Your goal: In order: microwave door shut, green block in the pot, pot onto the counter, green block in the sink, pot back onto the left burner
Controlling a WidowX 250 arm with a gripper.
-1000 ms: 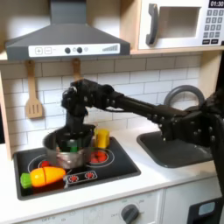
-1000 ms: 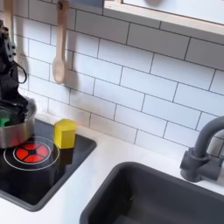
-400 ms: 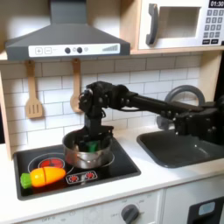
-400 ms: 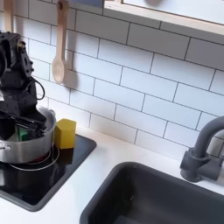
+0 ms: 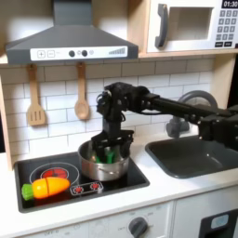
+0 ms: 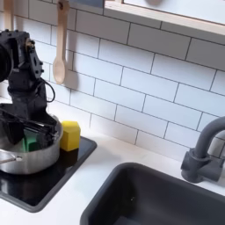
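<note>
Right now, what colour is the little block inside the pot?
Bright green block, clearest in the second exterior view, inside the pot.

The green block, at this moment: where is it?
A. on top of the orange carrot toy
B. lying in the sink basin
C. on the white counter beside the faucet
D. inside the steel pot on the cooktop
D: in the second exterior view the green block sits inside the pot, just below the hand, with the pot on the black cooktop.
</note>
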